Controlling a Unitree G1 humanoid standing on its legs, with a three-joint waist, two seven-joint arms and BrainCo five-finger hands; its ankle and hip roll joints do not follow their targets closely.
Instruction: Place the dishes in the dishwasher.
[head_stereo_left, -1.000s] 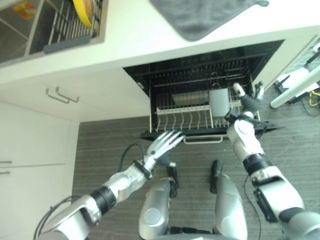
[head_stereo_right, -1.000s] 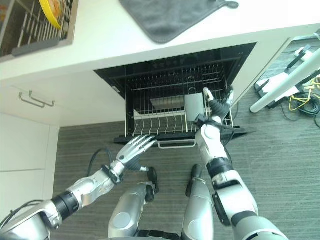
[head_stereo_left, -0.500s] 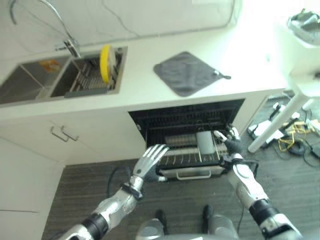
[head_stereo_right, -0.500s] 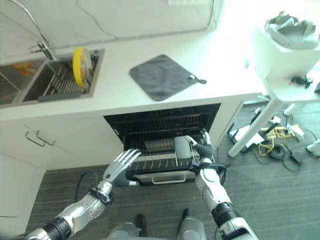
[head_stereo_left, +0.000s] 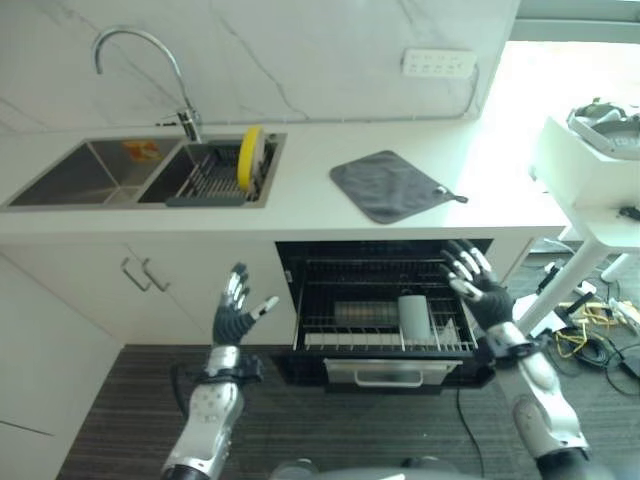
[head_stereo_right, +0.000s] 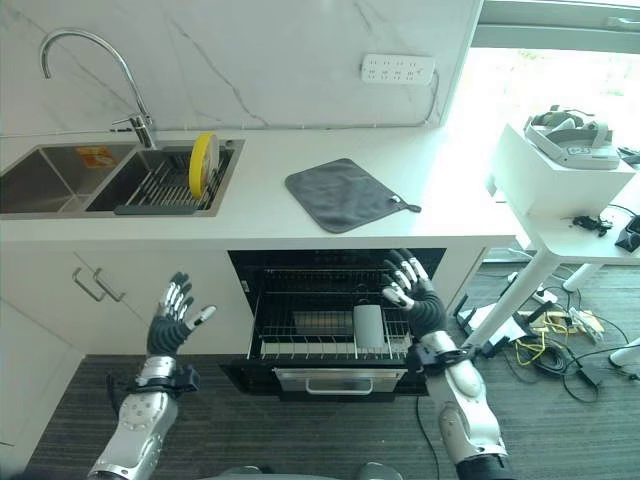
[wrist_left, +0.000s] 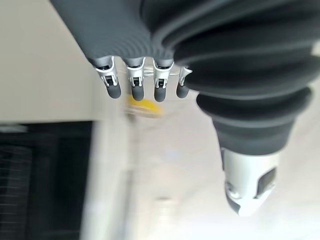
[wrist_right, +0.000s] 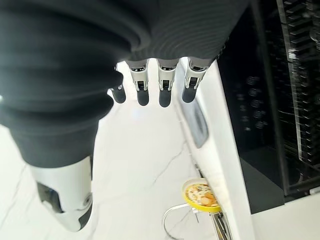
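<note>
Sink (head_stereo_left: 90, 175) occupies the left end of the white countertop (head_stereo_left: 310, 205), with a curved faucet (head_stereo_left: 140, 60) rising behind it. Its right basin holds a dark drying rack (head_stereo_left: 205, 180), and a yellow plate (head_stereo_left: 248, 157) stands upright on edge at the right side of that rack. This plate is the only dish seen outside the dishwasher. A grey cloth (head_stereo_left: 390, 185) lies flat on the countertop to the right of the sink, directly above the dishwasher (head_stereo_left: 385, 310).

Below the sink, the left hand (head_stereo_left: 233, 315) is raised in front of the white cabinet door (head_stereo_left: 180, 290), just left of the dishwasher opening. Its fingers are straight and spread, the thumb is held apart, and it holds nothing; the left wrist view confirms extended fingers with nothing between them.

The dishwasher is open beneath the countertop, with its wire rack (head_stereo_left: 385, 335) pulled forward. A grey cup-shaped container (head_stereo_left: 414, 316) lies on its side in the right half of the rack, and a flat grey item, too dim to identify, lies to its left.

The right hand (head_stereo_left: 475, 285) is raised at the right edge of the dishwasher opening, near the rack but not touching it. Its fingers are extended and spread, empty, as the right wrist view also shows. A white side table (head_stereo_left: 590, 180) stands to the right of the dishwasher.
</note>
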